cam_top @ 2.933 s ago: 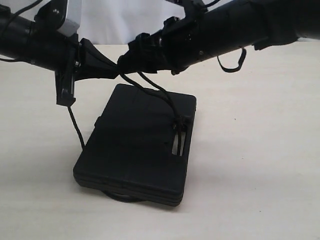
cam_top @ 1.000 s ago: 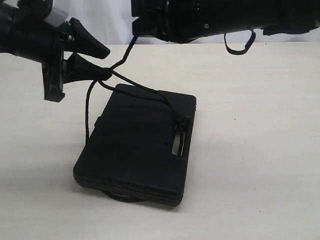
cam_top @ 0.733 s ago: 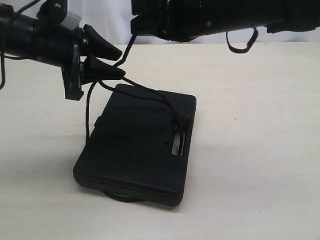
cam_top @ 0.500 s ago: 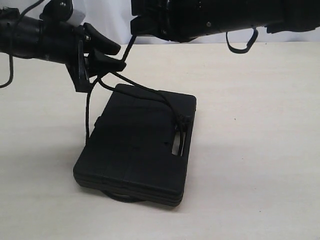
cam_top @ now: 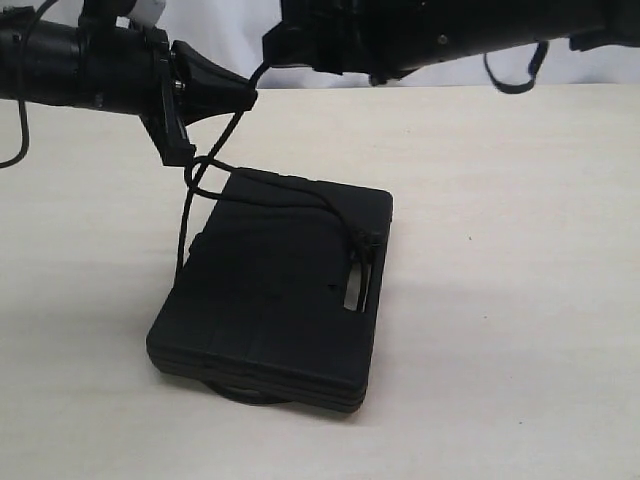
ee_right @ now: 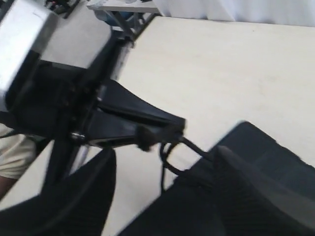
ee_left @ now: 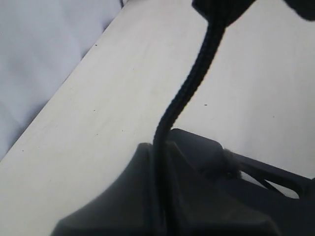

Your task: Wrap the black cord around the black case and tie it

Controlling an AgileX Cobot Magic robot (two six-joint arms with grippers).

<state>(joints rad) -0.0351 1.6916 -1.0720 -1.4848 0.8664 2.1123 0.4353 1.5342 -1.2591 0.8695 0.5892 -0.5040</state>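
Note:
The black case (cam_top: pixel 280 290) lies flat on the table, its handle slot (cam_top: pixel 355 285) to the right. The black cord (cam_top: pixel 185 230) climbs from the case's left side, curls into a small loop and crosses the lid to the slot. My left gripper (cam_top: pixel 248 98) hovers above the case's far left corner, shut on the cord (ee_left: pixel 189 88). From those jaws (ee_left: pixel 160 147) the cord rises to my right gripper (cam_top: pixel 270 48). In the right wrist view my right gripper (ee_right: pixel 165 152) is open, a cord strand (ee_right: pixel 198 147) touches one fingertip, and the cord's loop (ee_right: pixel 145 133) hangs under the left gripper (ee_right: pixel 179 125).
The beige table (cam_top: pixel 500 300) stretches to the right and front of the case. A white cloth (ee_left: pixel 39 59) hangs behind the far edge. A black strap (cam_top: pixel 515 75) dangles under the right arm. A bit of cord (cam_top: pixel 250 393) shows under the case's front edge.
My left gripper, open a second ago, has moved right and shut on the cord. The loop beside the case's corner has dropped lower. The right arm has shifted slightly to the right.

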